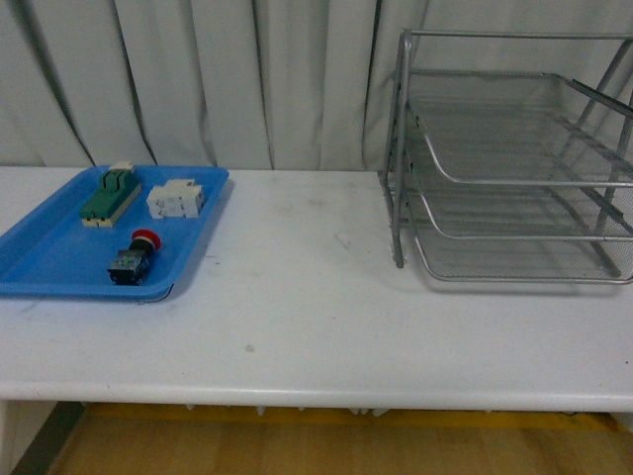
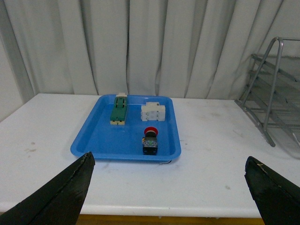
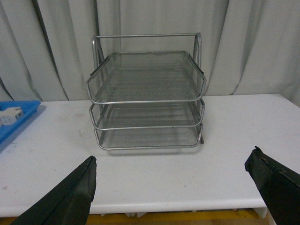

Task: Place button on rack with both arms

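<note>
Saw button point(image 1: 135, 256) in blue tray point(image 1: 49, 259), 9 o'clock on counter point(image 1: 297, 327); rack point(image 1: 514, 178) at 3. L hand point(image 2: 168, 159), R hand point(image 3: 173, 157) both spread, empty. Judged button light, rigid: I'd grip black body, not rounded cap.

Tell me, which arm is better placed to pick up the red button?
Probably the left. Its open end effector faces the blue tray holding the button, while the right end effector faces only the rack.
</note>
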{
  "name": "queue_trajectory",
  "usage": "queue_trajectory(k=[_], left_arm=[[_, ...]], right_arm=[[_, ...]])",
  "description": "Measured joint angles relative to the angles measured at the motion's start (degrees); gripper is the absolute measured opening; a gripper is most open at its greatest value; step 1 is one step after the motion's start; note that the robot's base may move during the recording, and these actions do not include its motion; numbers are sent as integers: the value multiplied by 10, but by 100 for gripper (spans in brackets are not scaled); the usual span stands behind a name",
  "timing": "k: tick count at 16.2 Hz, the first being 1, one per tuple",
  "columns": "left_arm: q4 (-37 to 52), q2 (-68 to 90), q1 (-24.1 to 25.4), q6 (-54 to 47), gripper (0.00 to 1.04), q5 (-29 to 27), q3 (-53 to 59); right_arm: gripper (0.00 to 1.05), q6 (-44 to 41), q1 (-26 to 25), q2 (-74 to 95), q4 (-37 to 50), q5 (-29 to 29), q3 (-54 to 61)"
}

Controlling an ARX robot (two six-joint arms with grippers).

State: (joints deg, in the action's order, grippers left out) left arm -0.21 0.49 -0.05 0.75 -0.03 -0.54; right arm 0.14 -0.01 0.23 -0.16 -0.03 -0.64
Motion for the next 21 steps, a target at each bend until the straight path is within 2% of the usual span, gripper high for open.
queue_trajectory(k=[17,18,19,20,21], left_arm=[[0,0,0,0,98,0,0],[0,0,0,0,98,0,0],[0,0,0,0,98,2,0],[0,0,0,0,98,0,0],[0,0,0,0,98,0,0]], right_arm=[[98,0,0,0,0,0,0],[98,19,-18,14,32,-51,0],[98,66,-95,106,156,-172,-8],[98,105,-141,195,236,-233,-17],[98,129,-167,288,316,-281,-32]])
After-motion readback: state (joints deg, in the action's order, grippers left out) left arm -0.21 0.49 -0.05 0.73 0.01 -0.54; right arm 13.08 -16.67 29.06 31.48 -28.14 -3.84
